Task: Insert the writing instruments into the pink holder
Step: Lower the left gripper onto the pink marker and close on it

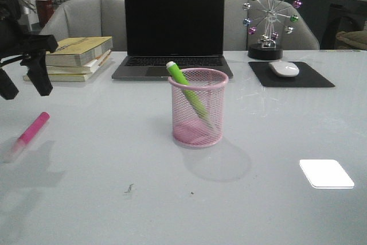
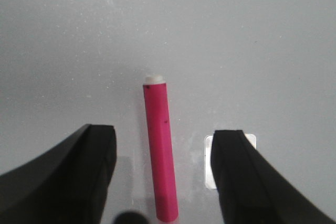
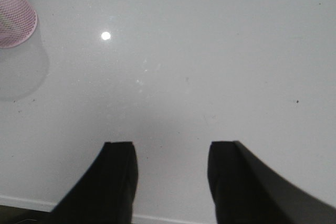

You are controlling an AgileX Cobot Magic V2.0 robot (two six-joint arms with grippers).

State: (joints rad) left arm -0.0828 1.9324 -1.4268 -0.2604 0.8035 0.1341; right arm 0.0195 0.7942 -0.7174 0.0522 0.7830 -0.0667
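pink holder [image 1: 198, 108] stands upright near the middle of the desk [image 1: 269, 142], in front of the laptop [image 1: 174, 30]. the green marker [image 1: 188, 93] leans inside it, its capped end sticking up over the rim toward the laptop side. the pink marker [image 1: 31, 132] lies flat on the desk well to the left of the holder, its pale cap end pointing toward the near edge.

the left hand [image 1: 24, 81] hangs above the desk over the pink marker, released, its two fingers spread. in the left wrist view the pink marker [image 2: 160, 158] lies lengthwise between the two dark fingers [image 2: 86, 177], touching neither.

the right hand [image 3: 170, 174] is also released, fingers apart over bare desk, with the holder's base [image 3: 16, 17] showing at the corner of its view, well apart from it.

a stack of books [image 1: 77, 57] sits at the back left, a mouse [image 1: 284, 69] on a dark pad [image 1: 309, 78] at the back right, beside a ball ornament [image 1: 269, 18].
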